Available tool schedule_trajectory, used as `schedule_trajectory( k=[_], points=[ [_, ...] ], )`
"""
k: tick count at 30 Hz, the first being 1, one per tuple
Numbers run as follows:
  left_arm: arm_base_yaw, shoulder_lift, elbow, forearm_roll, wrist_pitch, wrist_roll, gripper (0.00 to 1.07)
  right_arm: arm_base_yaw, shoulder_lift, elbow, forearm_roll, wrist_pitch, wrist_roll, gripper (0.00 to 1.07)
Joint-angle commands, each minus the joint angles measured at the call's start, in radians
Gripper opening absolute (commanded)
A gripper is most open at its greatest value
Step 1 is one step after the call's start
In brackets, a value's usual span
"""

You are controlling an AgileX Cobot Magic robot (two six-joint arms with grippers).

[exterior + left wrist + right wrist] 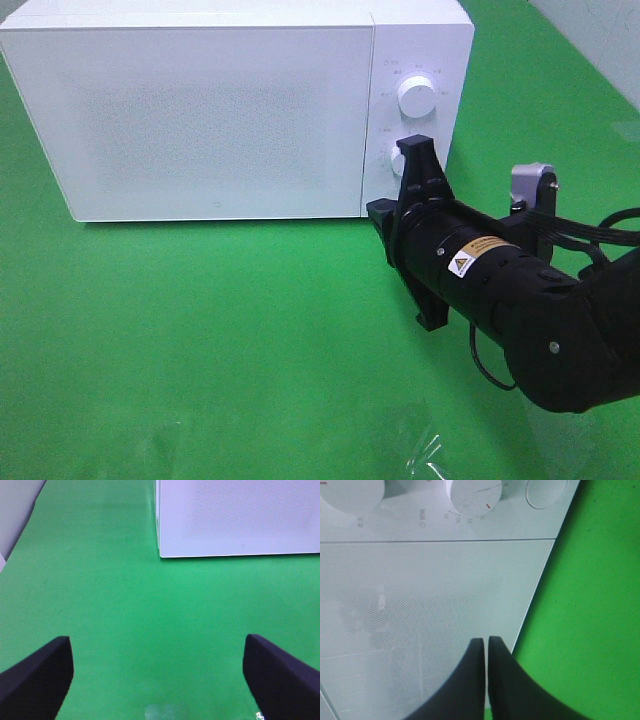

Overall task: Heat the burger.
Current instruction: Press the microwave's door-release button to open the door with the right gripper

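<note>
The burger is out of view in every frame. A white microwave stands at the back of the green table with its door closed; its mesh window shows nothing clear inside. My right gripper is shut with nothing between its fingers. It points at the lower right corner of the door, just left of the control panel, with its fingertips pressed together in front of the door. My left gripper hangs open over bare green cloth, in front of the microwave's near corner and apart from it.
Two white knobs sit on the control panel: the upper knob and a lower knob partly behind my right arm. A timer knob and a round button show close up. Crumpled clear film lies at the table's front edge.
</note>
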Motion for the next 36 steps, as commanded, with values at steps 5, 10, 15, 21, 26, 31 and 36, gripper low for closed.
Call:
schedule_trajectory(
  k=[5,10,15,21,26,31,36],
  points=[
    [0.004,-0.020,0.002,-0.004,-0.014,-0.002,0.85,-0.007,0.012,-0.011,0.001,0.005,0.124,0.00],
    [0.004,-0.020,0.002,-0.004,-0.014,-0.002,0.85,-0.007,0.063,-0.039,0.060,0.001,0.125,0.00],
    [0.004,-0.020,0.002,-0.004,-0.014,-0.002,0.85,-0.028,0.120,-0.080,0.068,0.002,0.125,0.00],
    [0.004,-0.020,0.002,-0.004,-0.014,-0.002,0.85,-0.079,0.155,-0.128,0.070,0.003,0.113,0.00],
    [0.004,-0.020,0.002,-0.004,-0.014,-0.002,0.85,-0.101,0.189,-0.172,0.120,0.013,0.090,0.00],
    [0.004,-0.020,0.002,-0.004,-0.014,-0.002,0.85,-0.101,0.230,-0.228,0.214,0.033,0.011,0.00],
    [0.004,-0.020,0.002,-0.004,-0.014,-0.002,0.85,-0.111,0.271,-0.271,0.230,0.052,0.001,0.00]
  ],
)
